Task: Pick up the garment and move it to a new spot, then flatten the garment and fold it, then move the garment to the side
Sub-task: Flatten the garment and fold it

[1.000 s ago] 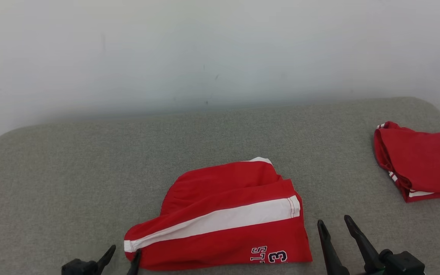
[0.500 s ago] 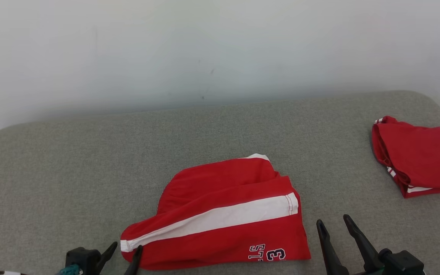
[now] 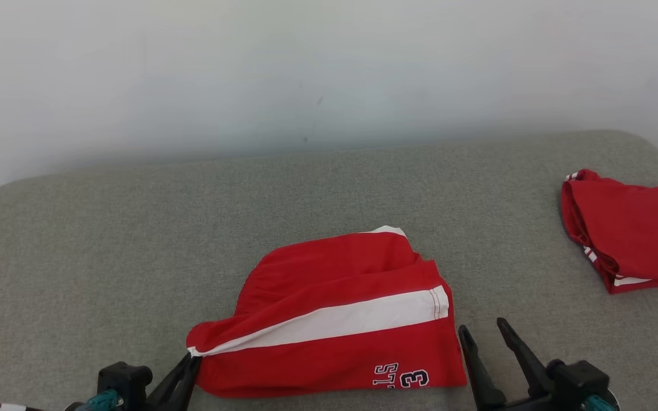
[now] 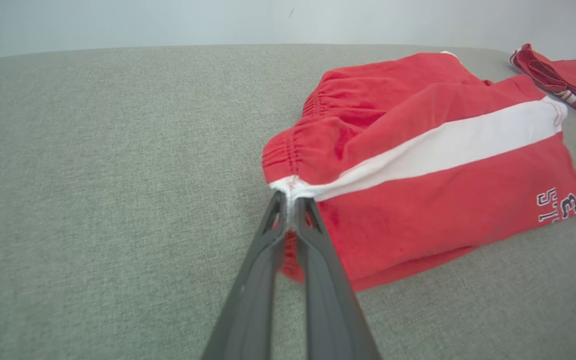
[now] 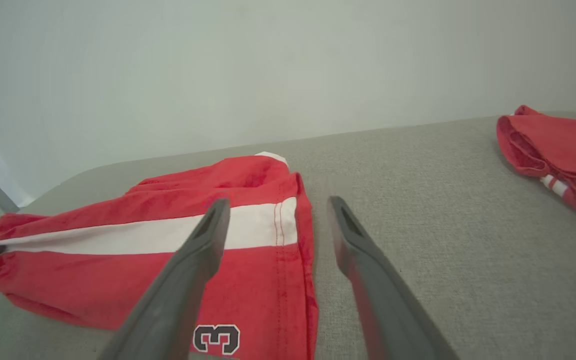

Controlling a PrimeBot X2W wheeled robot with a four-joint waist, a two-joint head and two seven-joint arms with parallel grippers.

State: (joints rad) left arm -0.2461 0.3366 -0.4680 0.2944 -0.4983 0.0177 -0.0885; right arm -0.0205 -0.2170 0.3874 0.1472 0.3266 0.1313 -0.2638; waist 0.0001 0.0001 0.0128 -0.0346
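You're working over the grey cushion (image 3: pixel 135 240). The red shorts (image 3: pixel 334 319) are lying near its front edge, mid-width. A second red garment (image 3: pixel 626 234) is sitting by the right edge, prob. set aside. Your left gripper (image 3: pixel 190 359) is pinching the shorts' left corner at the white stripe (image 3: pixel 334 322) end, likely for a lift. Your right gripper (image 3: pixel 482 325) is hovering agape just right of the shorts, not touching.

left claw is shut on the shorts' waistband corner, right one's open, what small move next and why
Probably slide the right claw left onto the shorts hem and close it. The left claw pinches the stripe's waistband end, while the right stands open just off the hem, touching nothing.
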